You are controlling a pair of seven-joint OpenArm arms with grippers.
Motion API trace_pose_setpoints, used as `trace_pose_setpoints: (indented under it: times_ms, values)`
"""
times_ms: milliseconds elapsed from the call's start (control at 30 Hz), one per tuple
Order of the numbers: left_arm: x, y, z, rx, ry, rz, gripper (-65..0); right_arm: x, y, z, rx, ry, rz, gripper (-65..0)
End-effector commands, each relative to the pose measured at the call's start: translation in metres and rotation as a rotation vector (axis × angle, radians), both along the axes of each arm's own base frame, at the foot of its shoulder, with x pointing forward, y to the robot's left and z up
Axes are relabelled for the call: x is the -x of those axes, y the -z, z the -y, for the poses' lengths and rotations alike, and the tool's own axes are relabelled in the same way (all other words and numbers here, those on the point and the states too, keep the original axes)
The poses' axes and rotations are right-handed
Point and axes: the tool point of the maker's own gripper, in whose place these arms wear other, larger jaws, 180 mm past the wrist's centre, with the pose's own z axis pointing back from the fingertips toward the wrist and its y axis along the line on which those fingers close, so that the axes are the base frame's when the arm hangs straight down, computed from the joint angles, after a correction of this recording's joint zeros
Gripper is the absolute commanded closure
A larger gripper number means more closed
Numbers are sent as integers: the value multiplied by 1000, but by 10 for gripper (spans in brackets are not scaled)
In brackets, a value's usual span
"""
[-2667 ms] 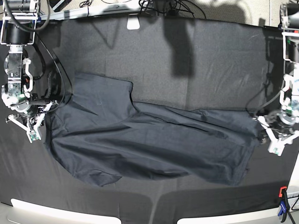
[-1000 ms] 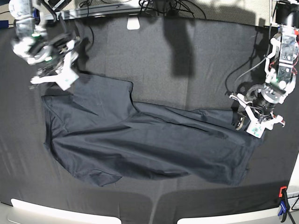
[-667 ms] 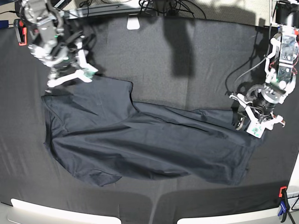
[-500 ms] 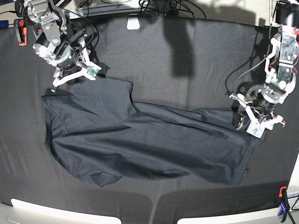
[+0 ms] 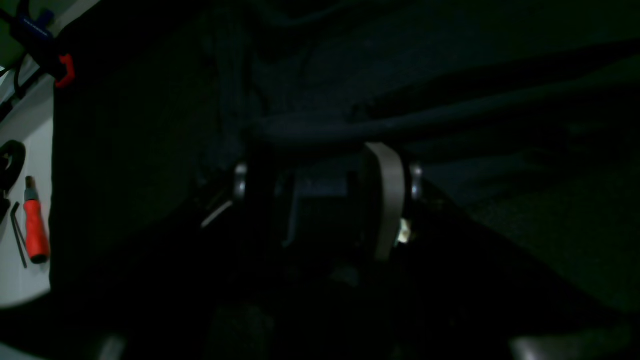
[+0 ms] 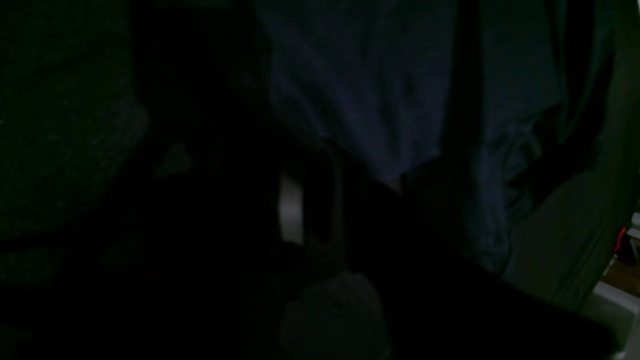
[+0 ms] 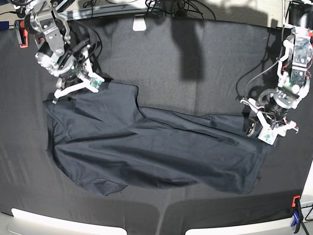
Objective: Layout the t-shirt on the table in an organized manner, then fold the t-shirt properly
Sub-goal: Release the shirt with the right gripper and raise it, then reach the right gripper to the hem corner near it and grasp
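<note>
The dark charcoal t-shirt (image 7: pixel 156 152) lies spread and creased across the black-clothed table (image 7: pixel 205 63), one part reaching up at the far left. My right gripper (image 7: pixel 76 89) is open, its fingers partly spread over the shirt's upper-left edge; the right wrist view shows bluish shirt cloth (image 6: pixel 360 100) just ahead of a pale finger (image 6: pixel 291 210). My left gripper (image 7: pixel 258 134) sits at the shirt's right edge. In the left wrist view it (image 5: pixel 312 160) is open, with a raised fold of the shirt (image 5: pixel 320 127) at its fingertips.
Red-orange clamps sit at the near-right corner (image 7: pixel 296 201) and far-left corner (image 7: pixel 20 35). A red-handled screwdriver (image 5: pixel 36 230) lies on the white surface beside the table. A white object (image 7: pixel 140 23) and cables line the back edge.
My right gripper went from the table's left side up and round to the shirt's upper-left edge, fingers partly spread. My left gripper moved inward to the shirt's right edge, then stayed still.
</note>
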Motion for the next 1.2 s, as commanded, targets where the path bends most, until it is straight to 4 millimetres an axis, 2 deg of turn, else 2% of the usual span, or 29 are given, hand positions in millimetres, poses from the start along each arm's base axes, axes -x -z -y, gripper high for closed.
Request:
trace_pose_setpoints:
  times_ms: [0, 100, 300, 467, 667, 900, 1033, 1167]
  values:
    - [-10, -21, -5, -3, -4, 69, -260, -2, -4, 12, 48, 8, 3, -68]
    - [-10, -21, -4, -3, -3, 70, -260, -7, -13, 6, 38, 0, 33, -26]
    - [-10, -21, -4, -3, -4, 69, -260, -24, -51, -25, -80, 8, 153, -16]
    - [-10, -21, -5, -1, -5, 66, -260, -44, -67, -30, -129, 28, 213, 0]
    - [-8, -14, -8, -15, -19, 29, -260, -95, -109, -21, -172, 115, 386, 0]
    - [-7, -12, -9, -20, -24, 16, -260, -166, -130, -21, -300, 221, 476, 0]
    - [-7, -12, -9, -20, -24, 16, -260, -209, -138, -14, -333, 286, 496, 0]
    - [-7, -12, -9, -20, -24, 16, -260, -241, -145, -9, -357, 338, 496, 0]
